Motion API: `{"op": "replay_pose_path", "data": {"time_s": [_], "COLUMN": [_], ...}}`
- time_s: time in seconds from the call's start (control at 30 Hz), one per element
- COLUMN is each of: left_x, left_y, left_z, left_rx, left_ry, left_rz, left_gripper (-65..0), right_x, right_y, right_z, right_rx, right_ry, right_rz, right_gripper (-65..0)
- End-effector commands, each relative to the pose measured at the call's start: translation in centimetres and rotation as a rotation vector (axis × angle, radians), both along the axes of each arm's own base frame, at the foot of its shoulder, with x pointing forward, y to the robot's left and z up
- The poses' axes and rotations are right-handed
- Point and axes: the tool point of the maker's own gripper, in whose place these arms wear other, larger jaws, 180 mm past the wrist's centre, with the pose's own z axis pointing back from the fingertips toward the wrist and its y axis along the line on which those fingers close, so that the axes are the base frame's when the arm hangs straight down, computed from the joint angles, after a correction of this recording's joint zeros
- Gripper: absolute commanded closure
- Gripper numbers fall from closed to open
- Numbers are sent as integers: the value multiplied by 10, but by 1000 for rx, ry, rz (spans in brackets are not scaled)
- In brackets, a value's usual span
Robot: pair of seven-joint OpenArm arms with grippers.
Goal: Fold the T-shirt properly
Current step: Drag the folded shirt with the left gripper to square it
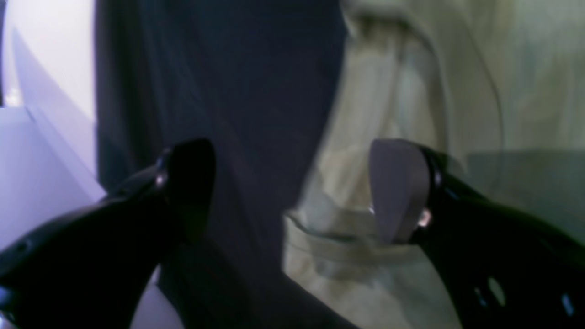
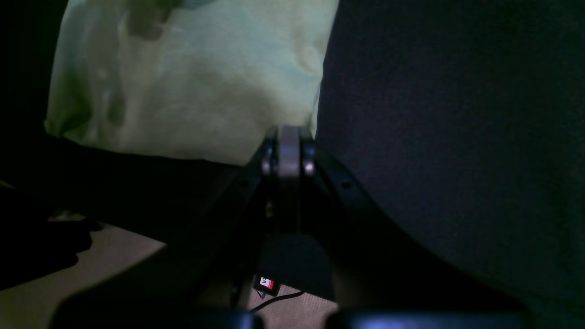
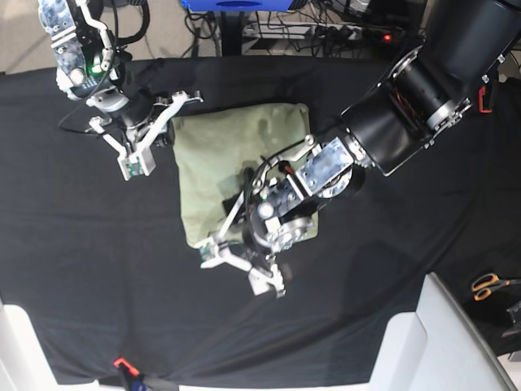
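A black cloth point(image 3: 98, 269) covers the whole table, seen from above. Near its middle, toward the far side, lies the T-shirt point(image 3: 236, 147), pale green and folded into a rough rectangle with soft creases. The left arm point(image 3: 423, 90), thick and black, reaches in from the upper right and ends at the shirt's near edge. There the left gripper point(image 3: 244, 269) hangs over the shirt's near corner with its jaws spread wide and nothing between them; its wrist view shows one finger point(image 1: 397, 187) above shirt fabric and the other above black cloth. The right gripper point(image 3: 138, 147) sits just beside the shirt's far-left corner, jaws pressed together and holding nothing. A pair of orange-handled scissors point(image 3: 488, 285) lies at the far right.
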Motion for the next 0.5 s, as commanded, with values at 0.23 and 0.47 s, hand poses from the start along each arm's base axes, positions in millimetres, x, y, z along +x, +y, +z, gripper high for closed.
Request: {"op": "replay_pose_path", "data": {"time_s": [0.23, 0.47], "left_x": [-12, -113], "left_y": [-20, 4], "left_z": [88, 21], "left_rx": [-387, -410], "left_ry": [-104, 116], "left_rz": [146, 271], "left_gripper": [-278, 0], "right_x": [-9, -16], "right_y": [0, -4], "right_z": [1, -3], "right_rx": [4, -3], "right_ry": [-1, 17], "right_rz": [8, 3], "right_gripper": [0, 0]}}
